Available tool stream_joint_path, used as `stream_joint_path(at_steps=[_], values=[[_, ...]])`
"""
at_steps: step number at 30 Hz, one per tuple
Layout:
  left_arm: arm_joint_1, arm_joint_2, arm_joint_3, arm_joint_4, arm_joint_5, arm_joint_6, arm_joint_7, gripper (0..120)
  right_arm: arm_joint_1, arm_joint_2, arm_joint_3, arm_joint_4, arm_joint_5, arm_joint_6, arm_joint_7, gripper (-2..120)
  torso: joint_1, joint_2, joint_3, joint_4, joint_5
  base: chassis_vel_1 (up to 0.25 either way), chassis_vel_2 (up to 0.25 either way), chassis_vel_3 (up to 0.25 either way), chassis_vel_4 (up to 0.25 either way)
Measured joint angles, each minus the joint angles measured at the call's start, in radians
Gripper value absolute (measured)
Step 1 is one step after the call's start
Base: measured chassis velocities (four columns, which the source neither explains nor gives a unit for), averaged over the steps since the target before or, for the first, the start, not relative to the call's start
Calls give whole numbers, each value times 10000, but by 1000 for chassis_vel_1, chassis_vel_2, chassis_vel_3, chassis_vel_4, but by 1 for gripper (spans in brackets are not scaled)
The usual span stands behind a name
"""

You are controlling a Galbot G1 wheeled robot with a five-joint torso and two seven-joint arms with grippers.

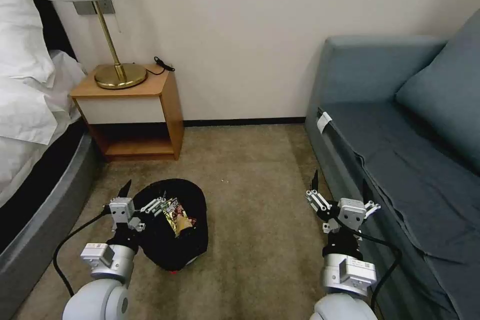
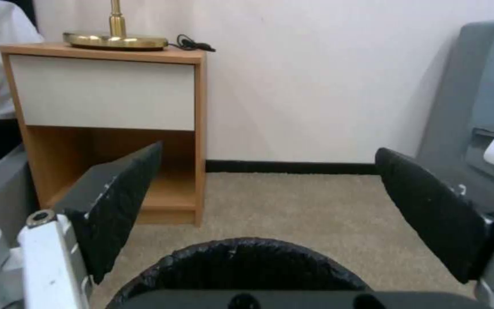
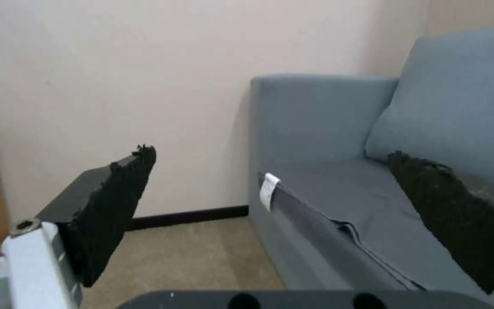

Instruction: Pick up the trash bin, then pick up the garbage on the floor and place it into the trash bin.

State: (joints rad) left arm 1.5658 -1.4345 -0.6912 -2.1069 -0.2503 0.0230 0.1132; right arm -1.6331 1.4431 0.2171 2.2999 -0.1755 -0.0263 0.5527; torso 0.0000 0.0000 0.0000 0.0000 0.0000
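**A:** The trash bin [image 1: 172, 240] sits on the carpet [image 1: 250, 210] in front of your robot, toward its left, between the bed and the sofa [image 1: 400, 160], nearer the bed. Its black liner is gathered round the rim.

**B:** What's inside?

**A:** You can see a yellow-brown snack wrapper [image 1: 176, 216] lying in it; the other pieces there are too jumbled to name.

**B:** And your left gripper?

**A:** The left gripper [image 1: 134, 202] hangs over the bin's left rim with its fingers spread wide, pinching nothing. In the left wrist view you see the bin's rim [image 2: 241, 264] below and between the two black pads [image 2: 118, 201], not touching either.

**B:** The right one?

**A:** The right gripper [image 1: 340, 195] hovers above the carpet just beside the sofa's front edge, well apart from the bin. Its fingers are also spread, nothing between them.

**B:** Anything beyond the bin?

**A:** A wooden nightstand [image 1: 135, 115] stands against the wall, with a brass lamp [image 1: 117, 67] on it.
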Motion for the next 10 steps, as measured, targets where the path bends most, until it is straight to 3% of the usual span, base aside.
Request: stream_joint_path(at_steps=[10], values=[[-2,0,-1,6,-4,0,4,100,5,-2,0,0,7,0,1,100,0,0,0,0,0,0,0,0,0]])
